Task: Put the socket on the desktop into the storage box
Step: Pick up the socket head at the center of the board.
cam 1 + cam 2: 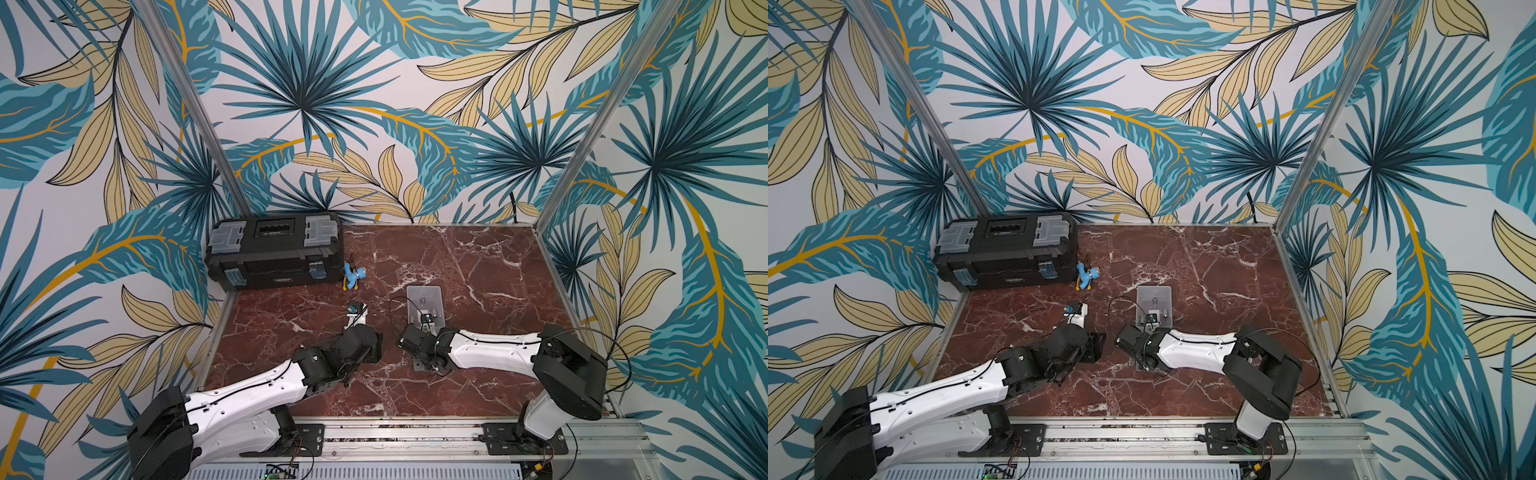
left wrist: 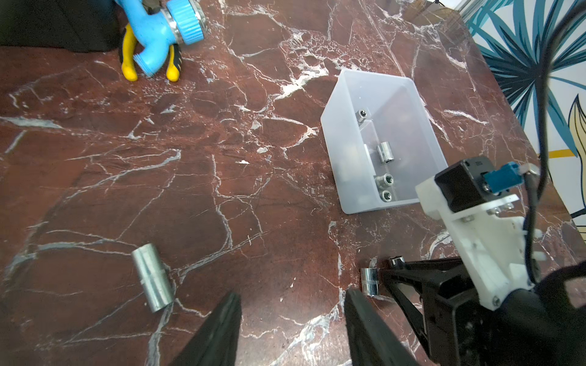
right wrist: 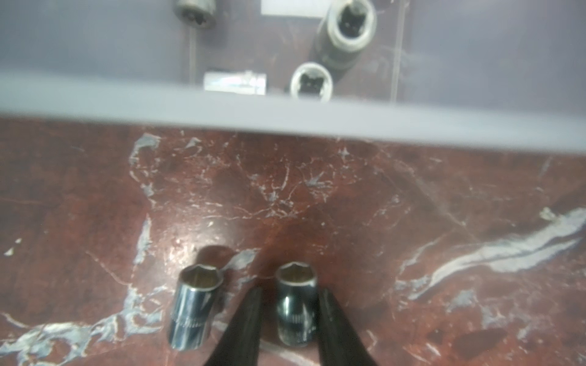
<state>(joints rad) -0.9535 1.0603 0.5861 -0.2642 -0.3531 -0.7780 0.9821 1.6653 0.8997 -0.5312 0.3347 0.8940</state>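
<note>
On the red-brown marble desktop (image 1: 478,270) two short chrome sockets stand upright just in front of the storage box (image 1: 424,295). My right gripper (image 3: 290,293) straddles one socket (image 3: 296,304). One finger is against it and a thin gap shows at the other, so the jaws are open. The second socket (image 3: 196,307) stands free beside it, also seen in the left wrist view (image 2: 369,282). A longer socket (image 2: 153,279) lies on its side near my left gripper (image 2: 291,293), which is open and empty. Several sockets lie inside the translucent box (image 2: 336,133).
A large black toolbox (image 1: 274,249) stands at the back left. A blue tap fitting (image 2: 165,28) rests on yellow-handled pliers (image 2: 128,54) next to it. The two arms nearly meet at the desktop's middle (image 1: 1108,345). Aluminium rails edge the surface.
</note>
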